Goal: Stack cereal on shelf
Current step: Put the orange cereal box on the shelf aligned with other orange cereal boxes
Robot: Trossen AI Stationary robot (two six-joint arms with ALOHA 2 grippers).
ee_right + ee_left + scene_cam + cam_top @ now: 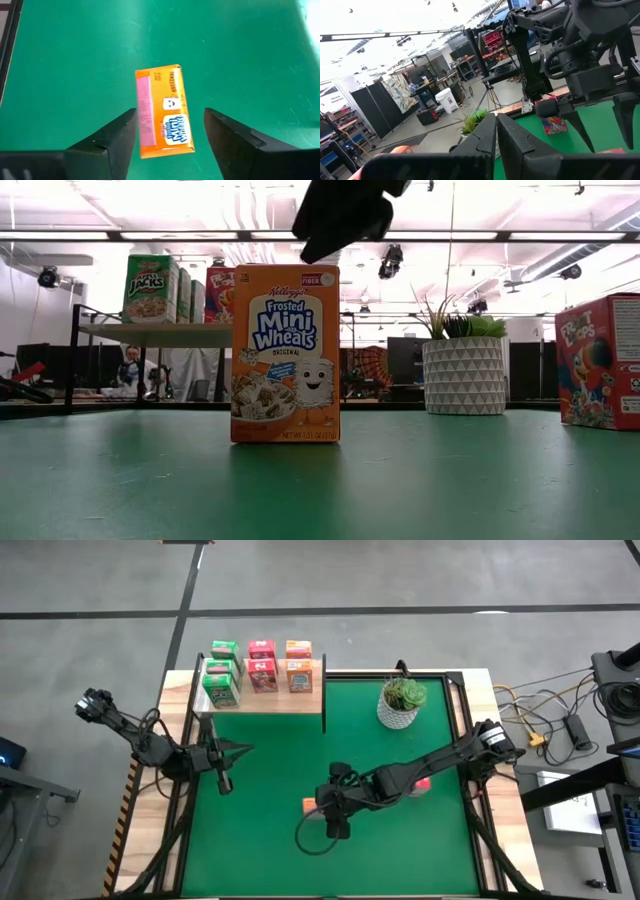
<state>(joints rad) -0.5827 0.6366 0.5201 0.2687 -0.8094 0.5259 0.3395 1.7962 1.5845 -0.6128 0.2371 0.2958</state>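
Shelf (265,700): light-wood plank at the far left corner of the green table (270,840), on thin dark uprights.
Boxes on shelf: seven can be made out from above, in three columns; green boxes (222,675) left, pink boxes (262,668) middle, orange boxes (298,666) right. The exact count per column is hard to tell, but green looks like three, pink and orange two each.
Boxes off shelf: two. An orange box (285,353) stands upright on the table near its middle, front toward the low camera. A pink box (600,360) rests on the table to the right, near the right arm's elbow in the high view.
Right gripper (170,132): above the orange box, looking down on its top; fingers spread apart, one on either side of it and clear of it. Nothing is held.
Left gripper (225,783): parked over the left part of the table, below the shelf; fingers pressed together, empty.
Plant pot (400,710): white, far right of the table, not part of the job.
Progress: judged well past halfway, seven shelved, two to go.
Step in hand: apparently the pick-up of the orange box, not yet gripped.
Remaining: lift and place the orange box, then the pink one.
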